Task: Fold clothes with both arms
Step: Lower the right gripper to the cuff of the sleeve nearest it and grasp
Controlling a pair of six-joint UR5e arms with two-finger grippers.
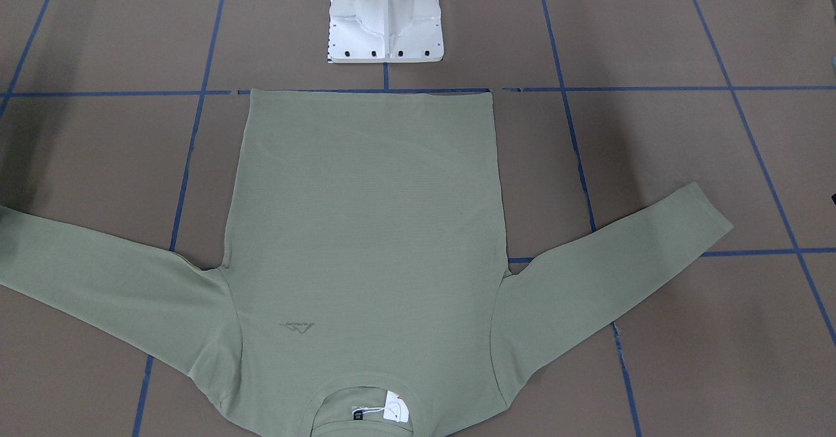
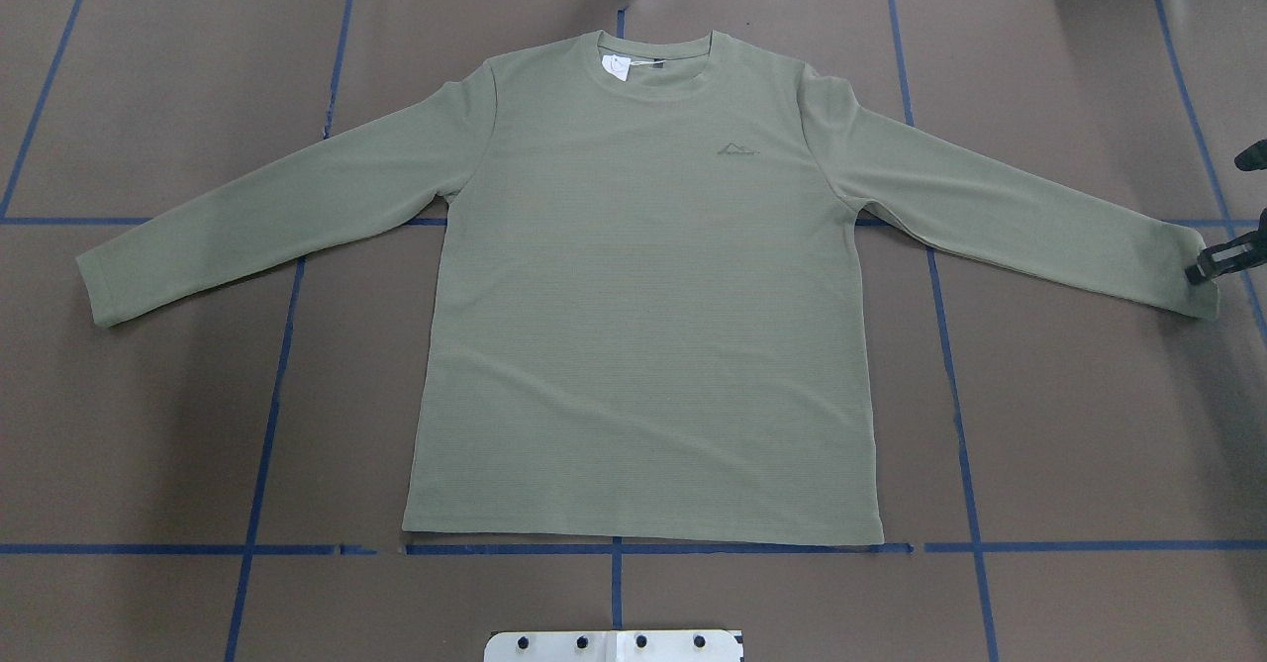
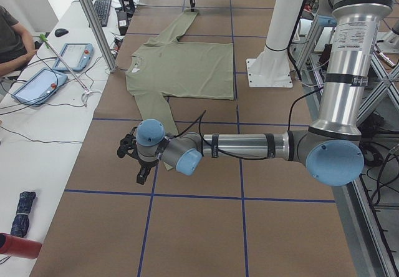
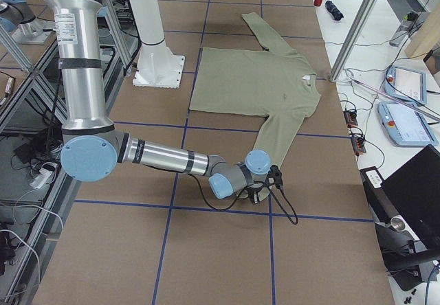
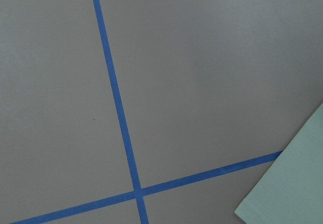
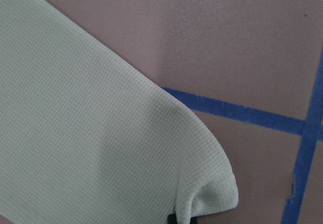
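I have the sage-green long-sleeved shirt [image 2: 643,296] lying flat and face up on the brown counter [image 2: 148,425], spread across the middle of the blue tape grid [image 5: 118,113]. Its hem runs along the tape line nearest the white pedestal [image 1: 385,25]. The round collar [image 2: 658,85], with its white neck tag [image 2: 616,65], points away from the base. The small chest logo [image 2: 735,150] shows a little below the collar. Both sleeves are stretched out to the sides and angle slightly back toward the robot.

My right hand [image 2: 1213,261] is low at the counter's right end, right at the cuff [image 6: 212,193] of the sleeve on that side. In the right wrist view the cuff's corner is puckered and casts a shadow on the counter, and a sliver of something black sits just under its edge. The jaws are clamped on the fabric.

My left hand [image 3: 132,155] is raised over the counter at the opposite end, just beyond the tip of the other sleeve [image 5: 292,183]. The left wrist view shows bare counter, a tape crossing, and only the corner of that sleeve in the lower right. Only the side camera catches this hand, so I cannot tell how its jaws stand.
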